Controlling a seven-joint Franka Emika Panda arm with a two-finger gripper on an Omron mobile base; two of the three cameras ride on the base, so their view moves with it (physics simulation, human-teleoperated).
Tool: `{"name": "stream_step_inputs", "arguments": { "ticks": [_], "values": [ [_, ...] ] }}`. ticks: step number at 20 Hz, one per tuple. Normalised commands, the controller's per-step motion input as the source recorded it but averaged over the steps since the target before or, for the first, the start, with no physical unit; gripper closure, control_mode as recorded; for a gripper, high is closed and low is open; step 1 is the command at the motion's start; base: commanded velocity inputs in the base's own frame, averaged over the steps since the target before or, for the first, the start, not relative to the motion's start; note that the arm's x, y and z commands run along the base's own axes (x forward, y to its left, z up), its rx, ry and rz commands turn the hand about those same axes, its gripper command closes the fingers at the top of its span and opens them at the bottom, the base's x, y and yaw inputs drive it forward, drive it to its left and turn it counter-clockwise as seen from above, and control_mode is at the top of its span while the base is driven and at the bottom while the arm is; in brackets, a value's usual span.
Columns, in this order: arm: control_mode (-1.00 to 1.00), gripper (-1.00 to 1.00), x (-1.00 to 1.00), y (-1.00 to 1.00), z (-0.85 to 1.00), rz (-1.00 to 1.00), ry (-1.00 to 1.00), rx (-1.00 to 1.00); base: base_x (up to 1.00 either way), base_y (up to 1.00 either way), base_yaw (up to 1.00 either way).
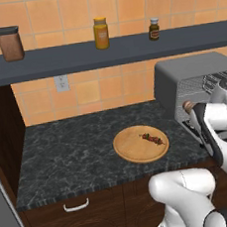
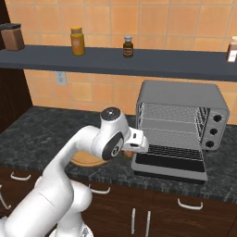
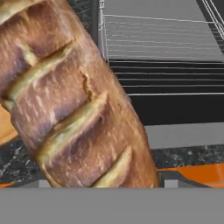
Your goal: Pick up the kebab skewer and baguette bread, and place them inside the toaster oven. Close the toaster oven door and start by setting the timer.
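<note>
The robot's jaws are holding the baguette bread [image 3: 74, 100], and they are standing wide around it. In the hand view the bread is looking very big and close, brown with pale cuts across its crust. One end of the bread [image 1: 188, 106] is peeking out beside the white arm in the left base view.

The bread is hanging just in front of the toaster oven [image 2: 183, 99], near its left side. The toaster oven is sitting on the dark stone surface [image 1: 65, 151]. The toaster oven door [image 2: 169, 163] is lying open and flat in front of it, and the wire rack [image 2: 173, 150] is showing inside.

The kebab skewer [image 1: 153, 138] is lying on a round wooden board [image 1: 132, 150], just to the left of the toaster oven. Four jars are standing on the long grey shelf [image 1: 79, 57] above.
</note>
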Motion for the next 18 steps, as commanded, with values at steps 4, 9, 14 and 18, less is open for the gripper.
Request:
{"name": "stream_step_inputs", "arguments": {
  "ticks": [4, 9, 14, 18],
  "values": [
    [-1.00, 1.00, 0.50, -0.24, -0.10, -0.02, 0.00, 0.02, 0.00, 0.00, 0.00],
    [-1.00, 1.00, 0.15, -0.41, -0.15, 0.00, 0.00, 0.00, 0.00, 0.00, 0.00],
    [-1.00, 1.00, 0.10, -0.54, -0.24, 0.00, 0.01, -0.05, 0.00, 0.00, 0.00],
    [-1.00, 1.00, 0.42, -0.17, -0.04, 0.00, 0.04, 0.00, 0.00, 0.00, 0.00]
  ]
}}
